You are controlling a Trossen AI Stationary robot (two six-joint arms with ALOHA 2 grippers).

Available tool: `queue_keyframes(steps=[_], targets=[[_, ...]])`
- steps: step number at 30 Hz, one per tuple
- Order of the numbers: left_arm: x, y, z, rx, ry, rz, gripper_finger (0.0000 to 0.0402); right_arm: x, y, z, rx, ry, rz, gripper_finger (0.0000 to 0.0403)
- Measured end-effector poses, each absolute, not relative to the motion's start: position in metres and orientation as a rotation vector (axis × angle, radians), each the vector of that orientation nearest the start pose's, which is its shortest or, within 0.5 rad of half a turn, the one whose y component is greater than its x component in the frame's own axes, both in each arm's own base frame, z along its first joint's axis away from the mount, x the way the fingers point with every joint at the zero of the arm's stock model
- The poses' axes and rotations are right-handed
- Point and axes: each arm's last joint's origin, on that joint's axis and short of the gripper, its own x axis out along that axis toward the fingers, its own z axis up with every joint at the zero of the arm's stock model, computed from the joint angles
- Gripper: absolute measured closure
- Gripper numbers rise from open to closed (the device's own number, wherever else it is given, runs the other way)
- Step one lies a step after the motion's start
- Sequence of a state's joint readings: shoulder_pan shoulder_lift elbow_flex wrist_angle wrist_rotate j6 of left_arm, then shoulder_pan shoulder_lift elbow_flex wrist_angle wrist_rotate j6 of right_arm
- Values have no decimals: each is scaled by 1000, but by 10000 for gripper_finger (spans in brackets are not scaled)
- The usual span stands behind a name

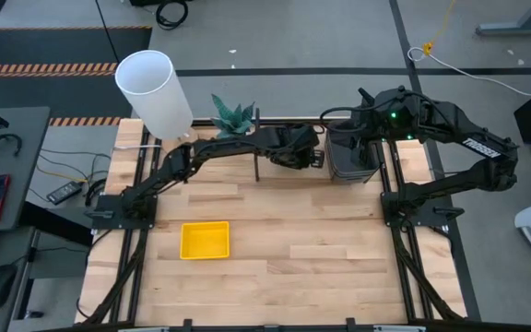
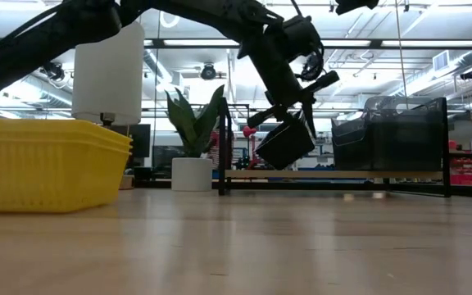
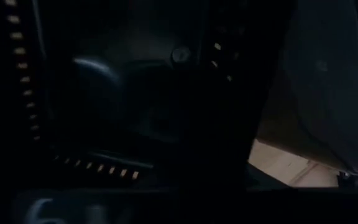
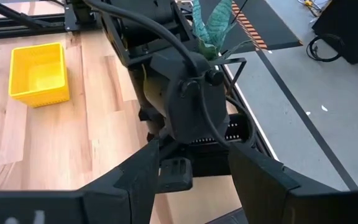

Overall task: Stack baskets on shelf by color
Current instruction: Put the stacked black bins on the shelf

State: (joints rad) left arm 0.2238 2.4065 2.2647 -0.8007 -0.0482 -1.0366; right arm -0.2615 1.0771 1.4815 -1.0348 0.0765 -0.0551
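My left gripper [image 1: 307, 155] [image 2: 295, 106] is over the shelf [image 2: 301, 174], shut on a black mesh basket [image 2: 285, 143] that fills the left wrist view [image 3: 135, 112]. A stack of dark baskets [image 1: 351, 155] [image 2: 388, 135] stands on the right end of the shelf's board. My right gripper [image 1: 359, 120] [image 4: 197, 183] hovers open above that stack, touching nothing and facing the left wrist. Yellow baskets [image 1: 205, 240] [image 4: 39, 74] rest nested on the table, nearer its left side. My left gripper holds the black mesh basket by its upper rim [image 2: 279, 124], coming slanting down from above and from the table's left. The basket is lifted clear of the shelf board and hangs tilted below the fingers. The gripper's own body hides the exact place of contact.
A white cylindrical lamp [image 1: 153, 92] and a potted plant [image 1: 233, 118] stand at the far edge, left of the shelf. The shelf's left post [image 2: 222, 147] rises close beside the held basket. Bare wood lies across the near half of the table [image 1: 321, 258].
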Motion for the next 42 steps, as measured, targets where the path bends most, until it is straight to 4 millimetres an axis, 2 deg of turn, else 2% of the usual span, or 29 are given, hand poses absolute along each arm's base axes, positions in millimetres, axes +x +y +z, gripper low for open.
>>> queue_keyframes(steps=[11,15,22,28,34,42], targets=[[519,111,231,-1039,656,666,206,168,-47,431,-3,640,-307,204],[520,113,237,-1041,613,644,178,168,-47,430,-4,642,-307,204],[524,113,244,-1081,565,572,191,163,-46,431,4,647,-309,204],[523,113,242,-978,614,554,216,158,-45,433,18,633,-314,204],[521,110,240,-782,646,570,232,156,-44,433,29,629,-318,204],[520,110,236,-749,686,577,244,156,-44,433,30,629,-318,204]])
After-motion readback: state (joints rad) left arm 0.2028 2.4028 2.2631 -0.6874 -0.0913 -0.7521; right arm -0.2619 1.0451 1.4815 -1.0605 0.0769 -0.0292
